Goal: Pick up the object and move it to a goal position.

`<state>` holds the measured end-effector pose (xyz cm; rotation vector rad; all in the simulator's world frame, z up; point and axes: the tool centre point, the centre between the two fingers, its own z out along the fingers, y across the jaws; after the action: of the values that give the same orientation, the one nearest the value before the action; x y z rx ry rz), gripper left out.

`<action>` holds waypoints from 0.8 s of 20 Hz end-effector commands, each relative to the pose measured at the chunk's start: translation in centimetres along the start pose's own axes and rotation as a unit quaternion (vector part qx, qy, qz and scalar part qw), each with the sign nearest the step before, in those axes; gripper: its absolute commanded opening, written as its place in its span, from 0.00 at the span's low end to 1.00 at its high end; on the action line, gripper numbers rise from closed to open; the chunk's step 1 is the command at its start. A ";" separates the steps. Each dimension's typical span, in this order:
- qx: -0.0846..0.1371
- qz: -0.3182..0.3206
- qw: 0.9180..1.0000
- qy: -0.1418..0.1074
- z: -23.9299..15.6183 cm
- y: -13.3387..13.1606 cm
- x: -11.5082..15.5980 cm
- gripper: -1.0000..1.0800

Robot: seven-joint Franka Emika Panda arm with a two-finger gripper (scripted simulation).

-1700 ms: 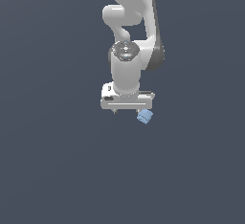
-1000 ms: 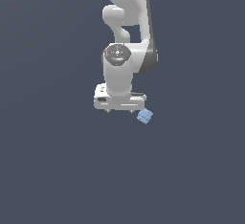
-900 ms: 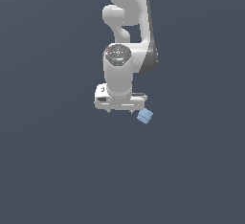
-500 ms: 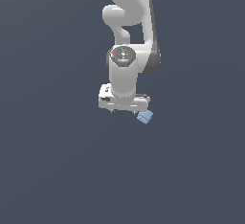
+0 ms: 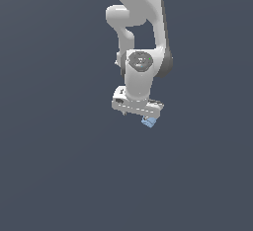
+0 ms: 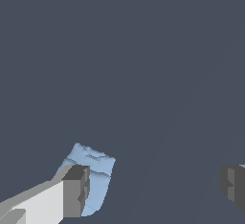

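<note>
The object (image 5: 148,122) is a small light-blue chunk lying on the dark grey floor, just under the end of the white gripper (image 5: 136,115) that is on the exterior view's right. In the wrist view the object (image 6: 94,170) is partly hidden behind one dark grey fingertip (image 6: 76,190). The other fingertip (image 6: 234,182) stands far off across a wide gap. The gripper (image 6: 155,185) is open and holds nothing. Whether the near finger touches the chunk cannot be told.
The white arm (image 5: 141,25) rises above the gripper to the frame's top edge. Plain dark grey ground (image 5: 59,166) surrounds everything, and no goal marker shows.
The gripper has swung back toward the exterior view's right and slightly lower, closing in over the object. The object has not moved.
</note>
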<state>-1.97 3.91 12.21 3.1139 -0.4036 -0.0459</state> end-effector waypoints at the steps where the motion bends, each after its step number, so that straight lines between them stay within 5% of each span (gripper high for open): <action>1: 0.000 0.024 1.000 0.002 0.5 -1.0 -0.6 0.96; 16: 0.004 0.158 0.987 0.011 3.4 -5.8 -4.5 0.96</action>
<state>-4.67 10.23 9.09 3.0215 -0.8547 -0.0131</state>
